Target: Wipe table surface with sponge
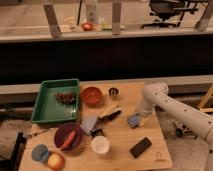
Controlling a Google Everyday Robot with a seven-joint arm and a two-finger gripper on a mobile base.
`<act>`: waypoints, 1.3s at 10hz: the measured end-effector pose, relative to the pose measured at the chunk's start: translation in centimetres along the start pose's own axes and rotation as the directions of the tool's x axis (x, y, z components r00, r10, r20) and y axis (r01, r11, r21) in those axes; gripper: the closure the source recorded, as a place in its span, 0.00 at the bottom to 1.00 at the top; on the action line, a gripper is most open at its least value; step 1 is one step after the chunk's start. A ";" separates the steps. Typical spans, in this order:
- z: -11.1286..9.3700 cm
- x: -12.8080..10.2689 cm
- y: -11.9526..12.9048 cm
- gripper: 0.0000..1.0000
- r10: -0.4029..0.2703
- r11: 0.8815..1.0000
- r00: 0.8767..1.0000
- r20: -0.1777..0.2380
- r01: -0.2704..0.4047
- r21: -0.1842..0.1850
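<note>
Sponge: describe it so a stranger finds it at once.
On the tan table surface, look right to where the white arm ends. The sponge is the small pale blue block held by the gripper, fingers shut. The black block in front is flat; the cloth to its left is larger and floppy.

The white tubular arm enters from 4 o'clock. Its 2-finger gripper hangs toward 7 o'clock, clamped on the pale blue-grey sponge.
</note>
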 end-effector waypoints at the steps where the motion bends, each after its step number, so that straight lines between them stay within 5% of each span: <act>1: -0.2 1.0 -0.2 1.00 0.021 1.000 1.000 -0.009 -0.021 0.006; 6: -1.2 3.0 -2.9 1.00 0.050 0.998 0.999 -0.021 -0.049 0.043; 10: -1.2 -0.9 -4.6 1.00 -0.051 0.998 0.999 0.019 0.050 0.048; 13: -0.6 -5.5 -2.7 1.00 -0.161 0.987 0.986 0.037 0.161 0.021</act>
